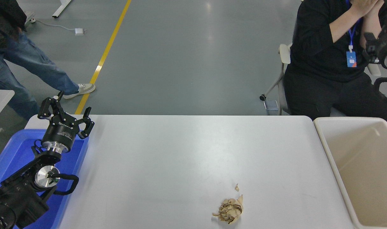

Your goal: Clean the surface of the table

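We're barely started: crumpled brown paper [229, 210] sits on the white surface [180, 152] near its front edge, our right end effector [376, 47] is raised at the far right, grip state unclear.

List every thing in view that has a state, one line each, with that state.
table surface: not clean, paper on it near the front edge.
crumpled brown paper: lying loose, untouched; a small scrap apart just beyond it.
beige tub: empty in the part shown.
blue tub: partly hidden by the left arm.
left gripper: open, empty, above the blue tub's far corner.
right gripper: raised at the right edge, unclear.
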